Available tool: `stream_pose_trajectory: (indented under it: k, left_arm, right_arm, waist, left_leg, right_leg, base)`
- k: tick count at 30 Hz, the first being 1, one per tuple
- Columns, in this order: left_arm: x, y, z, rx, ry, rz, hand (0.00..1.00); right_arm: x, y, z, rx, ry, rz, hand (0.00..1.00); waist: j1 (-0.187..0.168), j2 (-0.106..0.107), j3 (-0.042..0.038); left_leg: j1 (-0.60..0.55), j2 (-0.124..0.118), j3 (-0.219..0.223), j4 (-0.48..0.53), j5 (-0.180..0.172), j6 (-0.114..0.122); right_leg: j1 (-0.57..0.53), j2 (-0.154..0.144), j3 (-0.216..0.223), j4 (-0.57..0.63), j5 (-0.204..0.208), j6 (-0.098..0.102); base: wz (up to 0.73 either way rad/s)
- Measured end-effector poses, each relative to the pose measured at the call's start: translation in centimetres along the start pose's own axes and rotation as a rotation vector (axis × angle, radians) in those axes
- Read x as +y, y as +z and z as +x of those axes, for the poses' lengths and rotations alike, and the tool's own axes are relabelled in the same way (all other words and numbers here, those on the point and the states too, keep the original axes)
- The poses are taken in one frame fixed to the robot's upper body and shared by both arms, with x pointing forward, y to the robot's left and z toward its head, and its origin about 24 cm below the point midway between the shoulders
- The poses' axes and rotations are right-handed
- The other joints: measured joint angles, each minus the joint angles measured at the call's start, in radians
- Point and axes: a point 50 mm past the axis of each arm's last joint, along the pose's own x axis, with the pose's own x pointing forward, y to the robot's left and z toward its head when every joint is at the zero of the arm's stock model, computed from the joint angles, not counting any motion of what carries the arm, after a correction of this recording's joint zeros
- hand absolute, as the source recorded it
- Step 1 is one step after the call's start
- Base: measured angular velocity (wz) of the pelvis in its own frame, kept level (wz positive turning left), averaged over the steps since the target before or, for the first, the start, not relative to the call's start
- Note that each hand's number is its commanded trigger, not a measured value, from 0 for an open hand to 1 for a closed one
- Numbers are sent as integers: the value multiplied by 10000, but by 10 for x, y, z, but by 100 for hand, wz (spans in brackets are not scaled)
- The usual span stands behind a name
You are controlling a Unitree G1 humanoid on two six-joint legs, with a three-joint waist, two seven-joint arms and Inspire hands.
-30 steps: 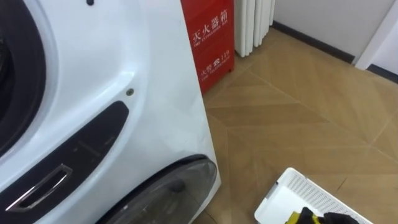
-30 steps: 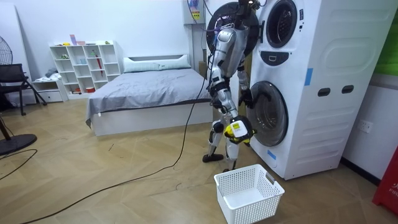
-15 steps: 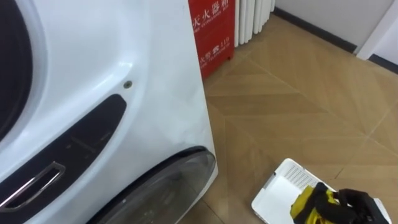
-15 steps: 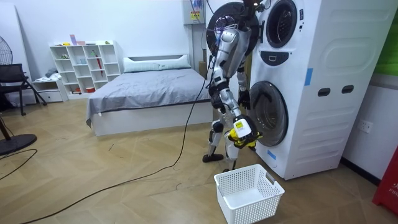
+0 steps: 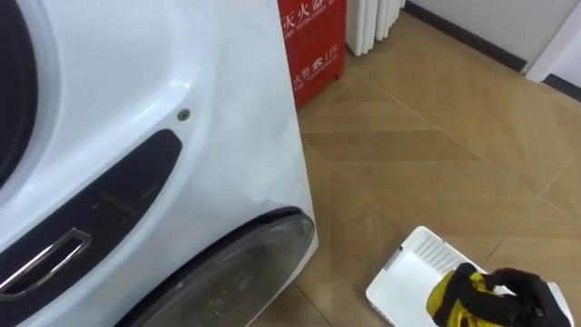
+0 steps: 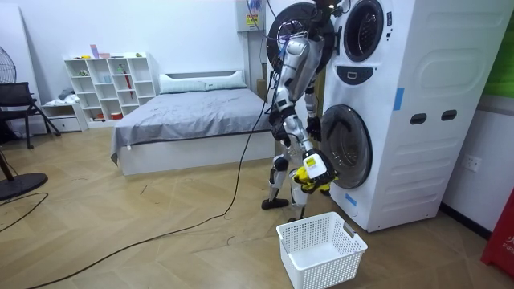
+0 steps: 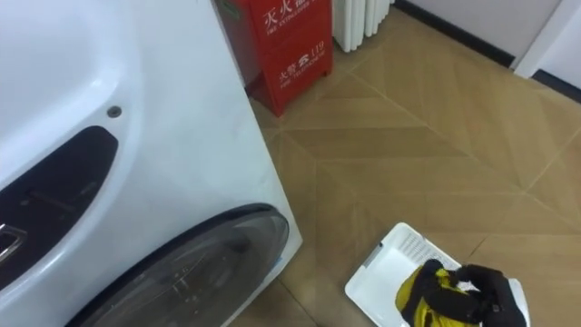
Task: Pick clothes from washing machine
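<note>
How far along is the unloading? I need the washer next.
Done: one yellow garment is out of the washing machine. In hand: the right hand grips it above the white basket. Left: dropping it in; the basket looks empty.

The washing machine (image 5: 136,91) is white, with a black panel (image 5: 127,177) and a dark, smoky glass door (image 5: 241,272). Far right stands a red box (image 5: 313,36) with white characters. The floor (image 5: 436,154) is light brown wood laid in a herringbone pattern. Near right is a white latticed basket (image 5: 404,277), and a yellow cloth (image 5: 449,295) in the black right hand (image 5: 517,289).
</note>
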Motion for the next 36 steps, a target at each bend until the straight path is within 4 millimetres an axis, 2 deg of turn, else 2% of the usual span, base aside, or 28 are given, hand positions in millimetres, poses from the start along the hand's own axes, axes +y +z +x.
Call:
stream_pose_trajectory:
  k: [7,12,29,36]
  left_arm:
    - [1,-2,-1,5,37,67,0]
    - [4,1,0,-212,109,107,0]
    - [5,-2,-1,-176,172,-122,0]
    - [6,-1,-1,-295,176,-297,0]
  right_arm:
    - [0,2,1,-24,-283,422,0]
    - [-1,2,1,-21,-422,420,0]
    - [1,6,0,-203,-499,555,0]
    - [4,8,0,-301,-353,591,0]
  waist:
    - [12,-304,-13]
    - [22,-316,-17]
    - [143,-334,-15]
    - [152,-350,-20]
  left_leg:
    - [-39,42,-93,-27,-3,-5]
    - [-60,93,-249,-22,6,-28]
    - [-16,126,-303,79,72,-123]
    - [-12,129,-424,88,103,-169]
  right_leg:
    - [12,-22,-279,-49,10,-47]
    - [13,-41,-489,-43,-36,-97]
    - [74,-88,-506,-26,-53,-183]
    - [192,-106,-639,-70,-31,-237]
  base:
    - [4]
    - [9]
    - [0]
    - [5]
